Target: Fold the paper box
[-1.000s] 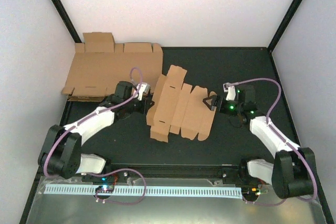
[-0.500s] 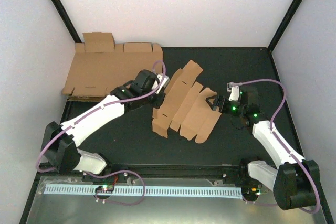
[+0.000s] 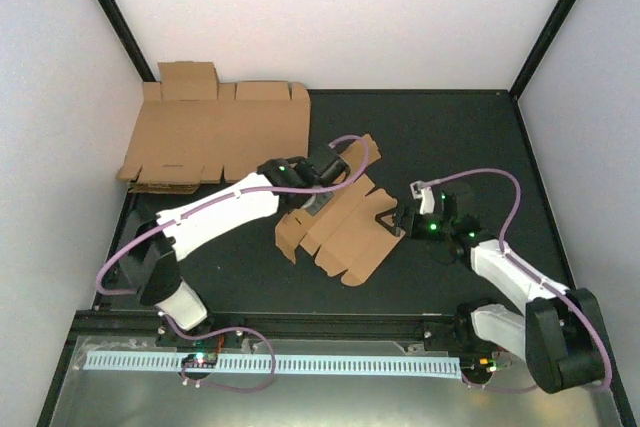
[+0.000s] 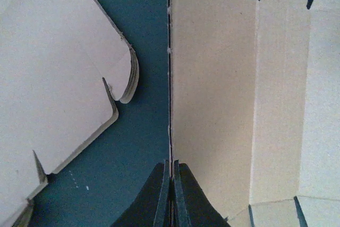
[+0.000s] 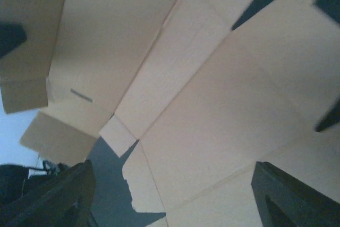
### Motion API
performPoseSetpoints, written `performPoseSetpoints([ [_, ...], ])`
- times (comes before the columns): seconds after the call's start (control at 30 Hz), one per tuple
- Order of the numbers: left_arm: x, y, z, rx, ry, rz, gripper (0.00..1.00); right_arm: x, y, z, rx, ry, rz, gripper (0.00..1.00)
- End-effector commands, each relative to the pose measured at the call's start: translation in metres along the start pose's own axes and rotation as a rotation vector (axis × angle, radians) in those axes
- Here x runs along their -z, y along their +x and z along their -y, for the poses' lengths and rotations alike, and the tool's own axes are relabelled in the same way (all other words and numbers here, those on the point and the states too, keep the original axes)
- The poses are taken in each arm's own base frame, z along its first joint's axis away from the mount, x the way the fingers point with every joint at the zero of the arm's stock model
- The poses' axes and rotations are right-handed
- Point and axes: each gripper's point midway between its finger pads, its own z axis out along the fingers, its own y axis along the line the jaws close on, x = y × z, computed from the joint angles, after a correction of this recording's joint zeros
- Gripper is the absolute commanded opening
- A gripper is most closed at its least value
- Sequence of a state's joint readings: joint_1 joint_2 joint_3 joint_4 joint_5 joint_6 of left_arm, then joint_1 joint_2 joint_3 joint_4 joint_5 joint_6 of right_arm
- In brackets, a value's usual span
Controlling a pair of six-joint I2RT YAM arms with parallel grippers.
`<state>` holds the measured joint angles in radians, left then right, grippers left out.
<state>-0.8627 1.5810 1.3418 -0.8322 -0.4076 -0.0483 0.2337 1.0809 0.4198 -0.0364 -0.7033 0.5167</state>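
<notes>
Paper box lies unfolded near the centre of the dark table, between the two arms, with most panels flat and one long panel raised along a crease. The left tool reaches in from the left over the far side of the box. In the left wrist view its fingers are pressed together on the thin edge of the raised panel, which stands upright and runs straight away from the fingertips. The right tool sits at the right edge of the box. In the right wrist view its fingers stand wide apart, with flat panels and end flaps of the box in the gap; contact with the cardboard cannot be told. Larger flat cardboard sheets lie in the far left corner, apart from the box.
</notes>
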Motion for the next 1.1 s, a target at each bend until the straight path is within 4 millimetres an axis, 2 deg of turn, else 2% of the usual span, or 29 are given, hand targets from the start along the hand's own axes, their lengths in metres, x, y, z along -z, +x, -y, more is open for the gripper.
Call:
performPoseSetpoints([
  [0.0,0.004,-0.002,-0.007,-0.122,-0.146,-0.051,0.02,-0.017,0.011,-0.016,0.001,-0.092,-0.024,0.81],
  [0.07,0.003,-0.004,-0.003,-0.137,-0.163,-0.052,0.02,-0.026,0.015,-0.016,-0.017,-0.105,-0.033,0.68],
  [0.23,0.001,-0.007,0.008,-0.161,-0.168,-0.044,0.02,-0.044,0.019,0.001,-0.102,-0.102,-0.028,0.27],
  [0.33,0.001,-0.007,0.015,-0.17,-0.171,-0.035,0.02,-0.055,0.021,0.005,-0.13,-0.105,-0.048,0.1],
  [0.4,0.0,-0.006,0.018,-0.171,-0.172,-0.029,0.01,-0.062,0.025,0.009,-0.147,-0.096,-0.065,0.02],
  [0.63,-0.003,-0.003,0.034,-0.199,-0.192,0.005,0.02,-0.074,0.033,0.027,-0.202,-0.049,-0.082,0.02],
  [0.9,0.006,-0.004,0.061,-0.235,-0.212,0.074,0.02,-0.084,0.045,0.041,-0.235,-0.049,-0.1,0.02],
  [1.07,0.004,0.003,0.07,-0.256,-0.267,0.078,0.01,-0.083,0.042,0.033,-0.23,-0.1,-0.072,0.02],
])
